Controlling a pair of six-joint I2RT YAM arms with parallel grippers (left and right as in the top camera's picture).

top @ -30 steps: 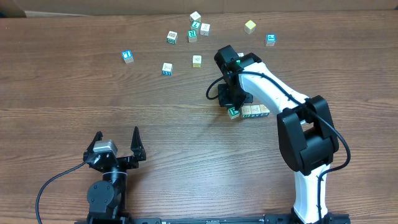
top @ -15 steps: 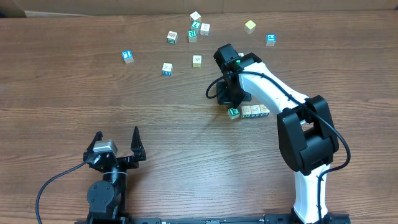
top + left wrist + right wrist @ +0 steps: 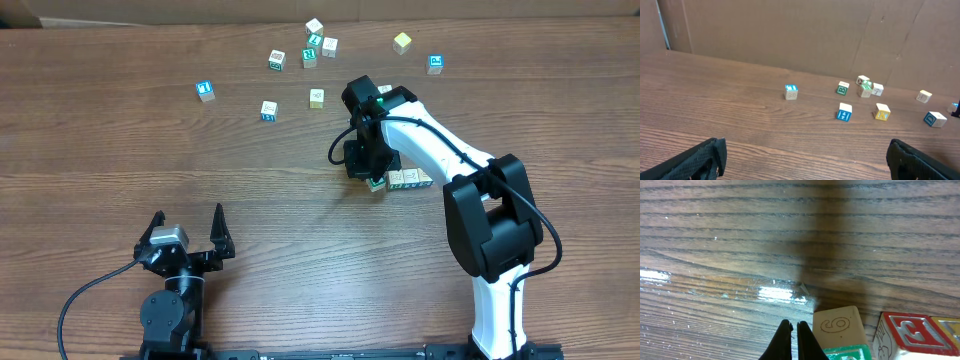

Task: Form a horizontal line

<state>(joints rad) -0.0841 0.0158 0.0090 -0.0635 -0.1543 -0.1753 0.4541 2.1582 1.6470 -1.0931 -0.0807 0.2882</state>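
The right fingers (image 3: 786,340) are pressed together, gripping nothing, tips low over the bench (image 3: 715,255). The row of four cubes (image 3: 405,179) lies just beside them, its end cube (image 3: 836,325) nearest the tips; contact cannot be told. The left fingers (image 3: 221,225) stand wide apart, empty, well away from the row.

Right arm crept over the row end
Your right gripper (image 3: 792,331) slid left; the horizontal line's (image 3: 405,179) teal end cube (image 3: 376,184) is now half-hidden just beside the jaws.
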